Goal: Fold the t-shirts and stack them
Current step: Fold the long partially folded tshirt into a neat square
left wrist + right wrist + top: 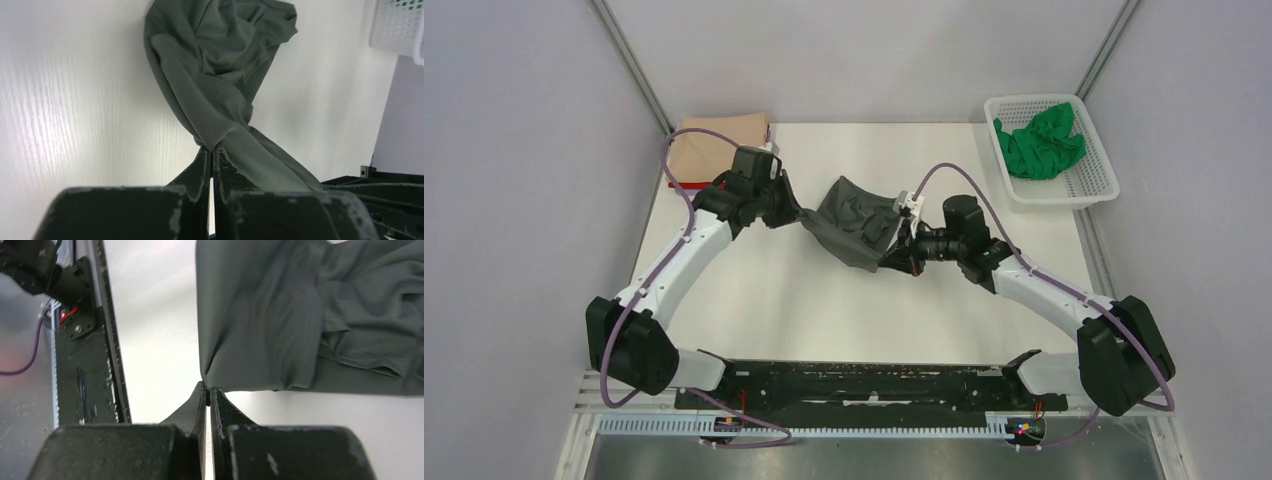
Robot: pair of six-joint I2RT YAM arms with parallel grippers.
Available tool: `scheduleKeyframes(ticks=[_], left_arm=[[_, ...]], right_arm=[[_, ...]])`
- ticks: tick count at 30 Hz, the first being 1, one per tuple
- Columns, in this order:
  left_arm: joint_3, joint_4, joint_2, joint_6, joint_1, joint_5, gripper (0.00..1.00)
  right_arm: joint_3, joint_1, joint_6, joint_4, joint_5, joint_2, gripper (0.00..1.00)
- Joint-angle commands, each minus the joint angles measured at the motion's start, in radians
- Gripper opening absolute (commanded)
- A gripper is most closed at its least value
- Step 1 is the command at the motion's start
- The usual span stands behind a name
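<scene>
A dark grey t-shirt point(854, 222) hangs bunched between my two arms over the middle of the table. My left gripper point(802, 215) is shut on its left edge; the left wrist view shows the cloth point(215, 75) pinched at the fingertips and twisting away. My right gripper point(892, 255) is shut on its lower right corner, and the right wrist view shows the grey cloth point(300, 320) caught at the tips. A folded tan t-shirt point(719, 140) lies at the back left on a red one point(686, 185), only its edge showing. A bright green t-shirt point(1039, 140) sits crumpled in the basket.
The white mesh basket point(1094, 185) stands at the back right corner of the table. The black base rail point(864, 385) runs along the near edge between the arm bases. Grey walls close in on both sides.
</scene>
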Motion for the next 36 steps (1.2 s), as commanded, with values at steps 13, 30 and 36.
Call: scheduleKeyframes(ticks=[13,30,36], left_arm=[[0.378,0.358,0.492,-0.020,0.036,-0.039,0.02],[0.699,0.331,0.881,-0.028,0.038,-0.025,0.16],[0.846,0.253,0.930,-0.022,0.036,0.017,1.00]], right_arm=[[0.240,-0.255,0.102,0.100,0.075,0.271,0.00],[0.499,-0.353,0.112,0.090,0.088,0.651,0.08],[0.619,-0.369,0.087,-0.055,0.176,0.668,0.97]])
